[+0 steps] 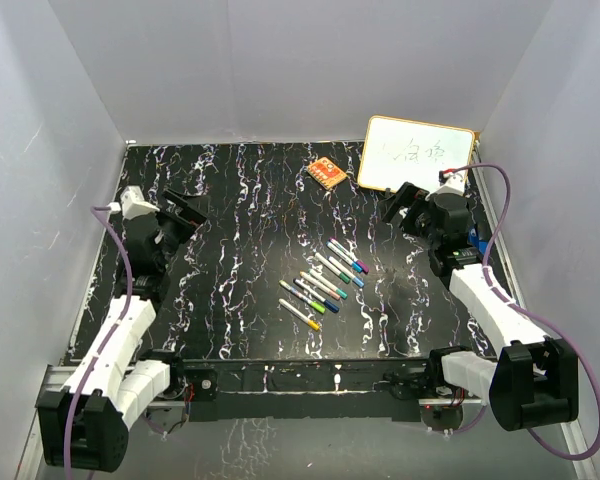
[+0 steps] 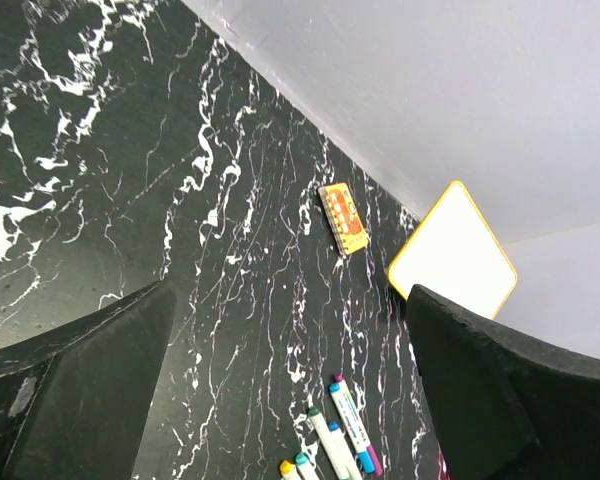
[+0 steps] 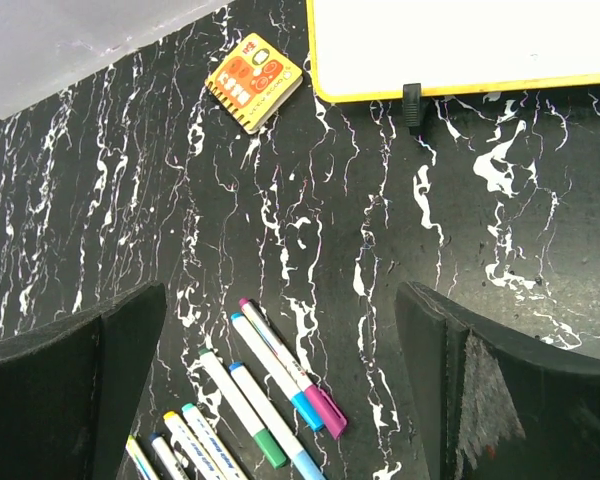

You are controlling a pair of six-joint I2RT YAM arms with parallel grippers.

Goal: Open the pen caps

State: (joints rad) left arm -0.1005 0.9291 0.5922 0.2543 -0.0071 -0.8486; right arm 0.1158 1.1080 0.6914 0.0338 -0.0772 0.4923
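- Top view: small coloured plastic pen caps (image 1: pixel 363 267) are on thin white markers (image 1: pixel 345 253), mid black marbled table (image 1: pixel 240 200). Long axes run diagonal, caps at the near-right ends. Left gripper (image 1: pixel 187 216) and right gripper (image 1: pixel 404 205) are both spread wide, empty.
- Left wrist: left gripper (image 2: pixel 290 300) gaping, pen caps (image 2: pixel 372 460) at the bottom edge.
- Right wrist: right gripper (image 3: pixel 280 300) gaping too, pen caps (image 3: pixel 328 412) point lower-right.

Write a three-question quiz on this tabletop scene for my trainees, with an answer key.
1. True or false: the left tool and the right tool each grip a marker.
2. Where does the whiteboard lie? A: far right corner. B: near left corner. C: centre.
3. Which lies nearer the whiteboard: the orange block or the row of markers?
Key: 1 false, both stand open and hold nothing; 2 A; 3 the orange block.
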